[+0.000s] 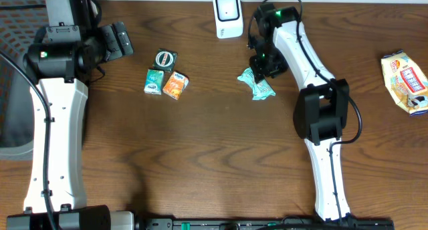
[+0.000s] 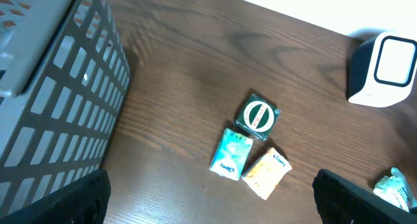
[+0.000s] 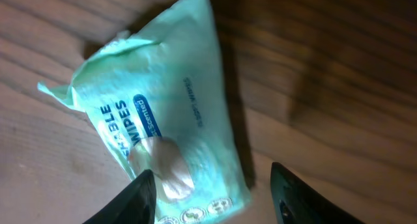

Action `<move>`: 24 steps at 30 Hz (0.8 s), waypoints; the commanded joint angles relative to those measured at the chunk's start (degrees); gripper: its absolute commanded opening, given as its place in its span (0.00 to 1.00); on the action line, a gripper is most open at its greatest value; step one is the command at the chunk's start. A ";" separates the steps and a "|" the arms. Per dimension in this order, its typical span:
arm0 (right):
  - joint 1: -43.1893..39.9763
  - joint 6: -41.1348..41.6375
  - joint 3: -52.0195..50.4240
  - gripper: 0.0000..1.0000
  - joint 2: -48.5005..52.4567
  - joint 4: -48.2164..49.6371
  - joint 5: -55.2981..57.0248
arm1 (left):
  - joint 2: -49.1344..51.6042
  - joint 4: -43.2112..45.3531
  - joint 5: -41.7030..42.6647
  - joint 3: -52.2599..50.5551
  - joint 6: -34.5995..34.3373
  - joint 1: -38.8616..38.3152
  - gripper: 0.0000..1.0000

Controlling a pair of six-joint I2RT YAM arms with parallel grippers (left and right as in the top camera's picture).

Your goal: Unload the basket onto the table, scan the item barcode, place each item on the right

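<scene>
The left arm point(image 1: 57, 123) and right arm point(image 1: 319, 160) wear white shells with black joints and small green lights. Thin black cables run along both. The fingers point(image 3: 133, 201) are black.

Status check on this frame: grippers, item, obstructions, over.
Left gripper open beside grey mesh basket. Right gripper jaws open above mint-green plastic wipes packet, lying on table, not lifted. White barcode scanner close by, no obstruction seen.

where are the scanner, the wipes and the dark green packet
scanner point(image 1: 228, 13) overhead view, on its front window
wipes point(image 3: 171, 97) right wrist view, middle of the pack's face
dark green packet point(image 2: 259, 114) left wrist view, centre of its round logo
</scene>
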 commanded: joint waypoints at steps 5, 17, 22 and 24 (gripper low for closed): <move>0.15 -4.61 -5.49 0.51 -0.96 3.63 -8.37 | 0.33 -0.15 -0.72 -0.24 -0.48 -0.02 0.98; 0.24 1.81 -3.76 0.01 -1.09 4.20 -8.39 | 0.33 -0.15 -0.72 -0.24 -0.48 -0.02 0.98; 0.24 8.39 4.98 0.01 -1.09 6.97 -9.57 | 0.33 -0.15 -0.72 -0.24 -0.46 -0.02 0.98; 0.24 10.95 7.85 0.01 -1.09 10.10 -11.61 | 0.33 -0.15 -0.72 -0.24 -0.48 -0.02 0.98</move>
